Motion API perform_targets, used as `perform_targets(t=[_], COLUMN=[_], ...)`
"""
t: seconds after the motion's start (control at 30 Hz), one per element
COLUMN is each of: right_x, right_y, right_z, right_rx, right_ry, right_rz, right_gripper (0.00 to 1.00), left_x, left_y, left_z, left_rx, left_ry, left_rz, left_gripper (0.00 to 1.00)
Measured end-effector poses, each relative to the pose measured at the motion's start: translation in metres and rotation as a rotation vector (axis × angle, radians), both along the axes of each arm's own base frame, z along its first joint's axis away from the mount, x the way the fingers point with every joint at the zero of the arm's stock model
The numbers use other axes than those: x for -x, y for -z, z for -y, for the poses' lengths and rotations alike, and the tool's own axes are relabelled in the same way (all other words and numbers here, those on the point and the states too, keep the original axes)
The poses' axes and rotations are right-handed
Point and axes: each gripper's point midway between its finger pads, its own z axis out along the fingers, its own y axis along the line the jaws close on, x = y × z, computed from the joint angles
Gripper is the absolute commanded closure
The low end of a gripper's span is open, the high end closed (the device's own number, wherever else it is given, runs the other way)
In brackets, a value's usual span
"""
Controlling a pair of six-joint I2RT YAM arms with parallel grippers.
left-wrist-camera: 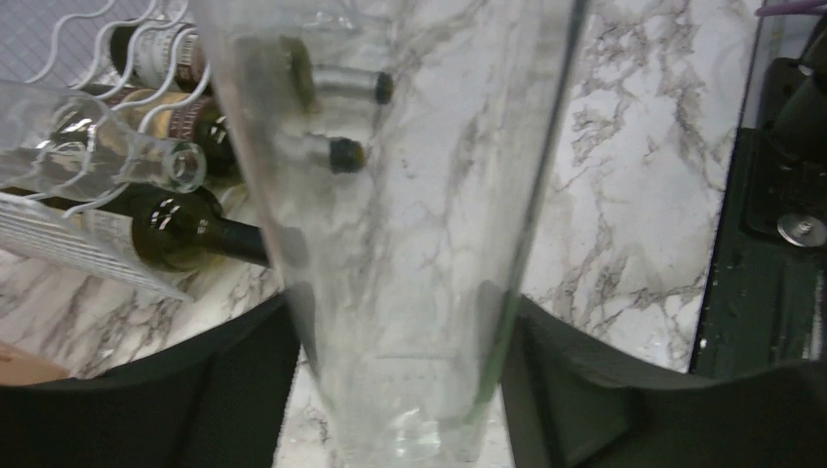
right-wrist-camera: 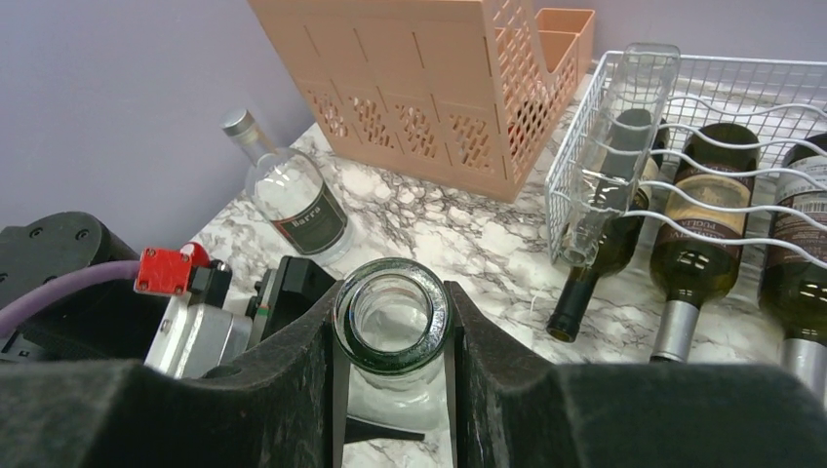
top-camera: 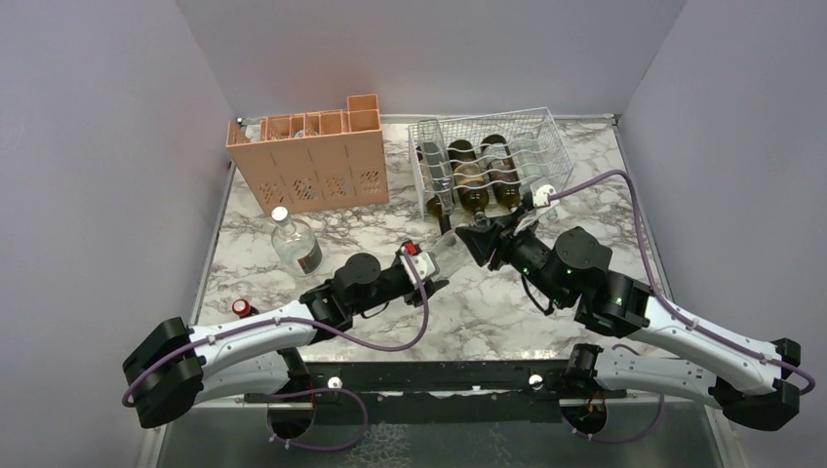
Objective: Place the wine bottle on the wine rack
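Note:
An empty clear-glass wine bottle (top-camera: 451, 255) hangs over the marble between both arms, just in front of the wine rack (top-camera: 561, 156). My left gripper (top-camera: 429, 276) is shut on its wide body (left-wrist-camera: 410, 244), with the black fingers (left-wrist-camera: 146, 409) pressing on either side near the base. My right gripper (right-wrist-camera: 390, 341) is shut on the neck just below the green-tinted open mouth (right-wrist-camera: 390, 314). The white wire rack (right-wrist-camera: 741, 63) holds three dark bottles (right-wrist-camera: 702, 224) and two clear ones (right-wrist-camera: 624, 127), necks pointing towards me.
A peach-orange plastic crate (top-camera: 312, 161) stands left of the rack. A clear labelled bottle with a silver cap (top-camera: 293, 244) stands upright in front of the crate. A small red-capped item (top-camera: 241, 307) sits by the left arm. Purple walls enclose the table.

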Motion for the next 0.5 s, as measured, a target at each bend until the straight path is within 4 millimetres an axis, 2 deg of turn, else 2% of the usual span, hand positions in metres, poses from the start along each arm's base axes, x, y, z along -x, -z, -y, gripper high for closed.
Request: perform_targets(t=[0.1,0.13,0.17,0.2,0.23,0.27,0.37,0.5], right_x=[0.002,0.002,0.003,0.004,0.005,0.006,0.015,0.025], right_y=[0.0,-0.002,-0.003,-0.004,-0.006,-0.008,-0.018,-0.026], right_z=[0.004,0.005,0.007,0.008,0.009,0.009,0.006,0.012], right_rx=[0.009,0.01,0.014,0.017,0.022,0.022,0.02,0.067], right_ry=[0.0,0.0,0.0,-0.001,-0.003,-0.008,-0.065,-0.109], right_rz=[0.0,-0.001,-0.003,-0.005,-0.006,-0.01,-0.007,-0.015], right_gripper=[0.94,0.85,0.7,0.5,0.39,0.33,0.24,0.21], left_x=[-0.003,-0.004,-0.005,-0.006,-0.007,-0.009,-0.012,-0.016], left_y=[-0.003,-0.004,-0.006,-0.008,-0.011,-0.014,-0.017,-0.024], left_z=[0.002,0.002,0.002,0.003,0.003,0.003,0.0,-0.005], left_rx=[-0.016,-0.021,-0.024,-0.028,-0.031,-0.037,-0.085,-0.145], left_ry=[0.01,0.012,0.013,0.015,0.016,0.018,0.029,0.045], left_rz=[0.043,0.058,0.071,0.087,0.106,0.128,0.223,0.351], left_gripper=[0.83,0.92,1.0,1.0,1.0,1.0,1.0,1.0])
